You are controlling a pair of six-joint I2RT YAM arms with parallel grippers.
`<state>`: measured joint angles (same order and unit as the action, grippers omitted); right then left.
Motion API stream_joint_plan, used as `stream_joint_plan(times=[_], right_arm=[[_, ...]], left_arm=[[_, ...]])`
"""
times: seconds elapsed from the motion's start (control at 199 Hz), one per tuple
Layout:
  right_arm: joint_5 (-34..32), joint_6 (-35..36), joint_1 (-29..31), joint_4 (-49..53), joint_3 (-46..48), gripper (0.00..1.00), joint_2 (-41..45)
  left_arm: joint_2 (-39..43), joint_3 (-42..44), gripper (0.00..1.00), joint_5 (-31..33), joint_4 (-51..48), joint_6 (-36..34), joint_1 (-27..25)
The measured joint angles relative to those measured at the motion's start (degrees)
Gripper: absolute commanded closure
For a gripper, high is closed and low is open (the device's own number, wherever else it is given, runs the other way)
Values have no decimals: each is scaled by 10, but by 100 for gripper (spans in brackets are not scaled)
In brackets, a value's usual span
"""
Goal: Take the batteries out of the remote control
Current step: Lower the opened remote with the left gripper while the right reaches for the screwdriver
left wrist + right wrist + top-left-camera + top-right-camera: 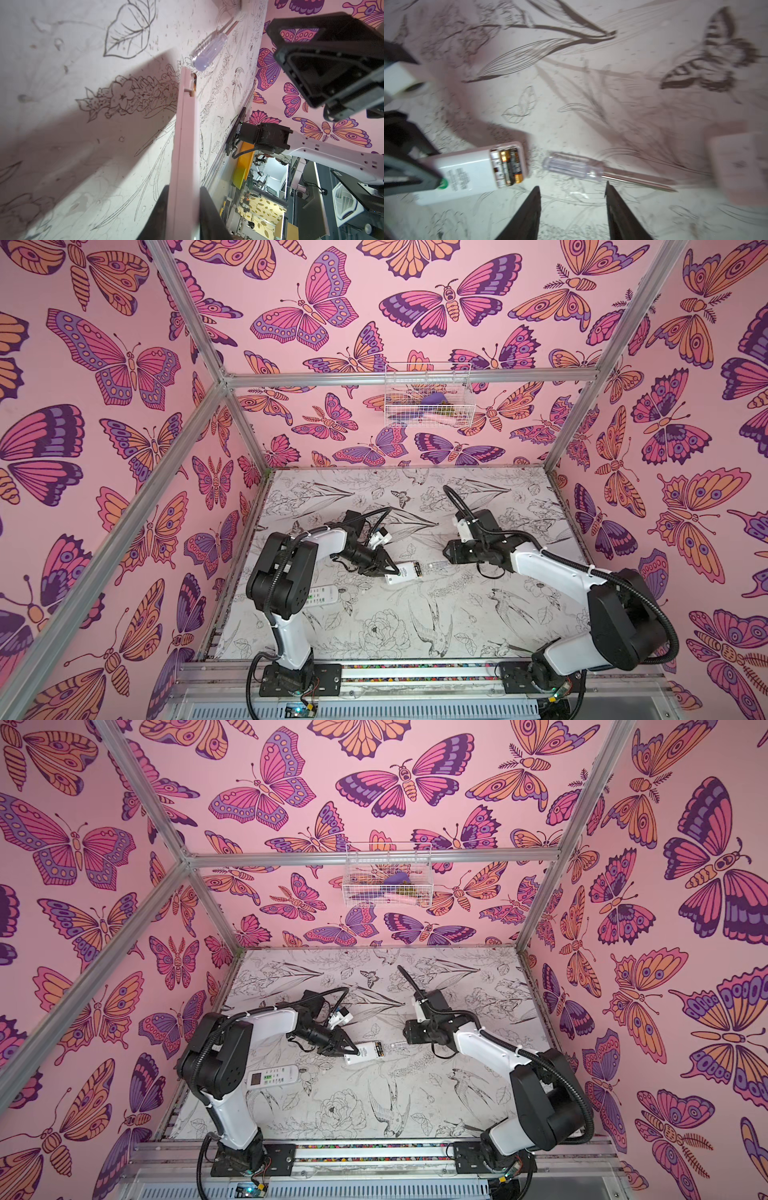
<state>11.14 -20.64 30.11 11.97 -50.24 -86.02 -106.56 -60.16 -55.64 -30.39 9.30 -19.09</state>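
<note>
In both top views the remote control (407, 573) is clamped endwise by the left gripper (394, 571); the batteries (418, 570) are seated in its far open end, nearer the right gripper (448, 555). Left wrist: the long axis is aligned with the grip. Right wrist: jaws are held apart, empty, short of the batteries (510, 166).

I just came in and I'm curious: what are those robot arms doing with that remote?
The left gripper is holding a white remote by one end, its back open so the batteries show inside. Those are not out yet. The right gripper is open, hovering over a clear-handled screwdriver lying on the table beside the remote.
</note>
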Motion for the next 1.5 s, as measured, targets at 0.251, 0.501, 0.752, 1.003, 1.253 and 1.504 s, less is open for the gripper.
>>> stream_joint_plan(times=[0.251,0.501,0.752,1.003,1.253,1.504], right_arm=[[81,34,63,-78,10,42,-55],[108,57,84,-88,16,41,-82],[111,57,83,-97,31,41,-87],[110,54,83,-96,34,41,-92],[66,25,83,-66,34,42,-91],[-23,-37,83,-14,33,42,-34]], left_arm=[[-5,0,64,37,-14,2,0],[-6,0,55,68,-20,2,4],[-13,0,48,92,-27,2,9],[-14,-8,45,103,-29,2,15],[-13,-10,41,103,-29,2,23],[10,-10,32,141,-28,-2,32]])
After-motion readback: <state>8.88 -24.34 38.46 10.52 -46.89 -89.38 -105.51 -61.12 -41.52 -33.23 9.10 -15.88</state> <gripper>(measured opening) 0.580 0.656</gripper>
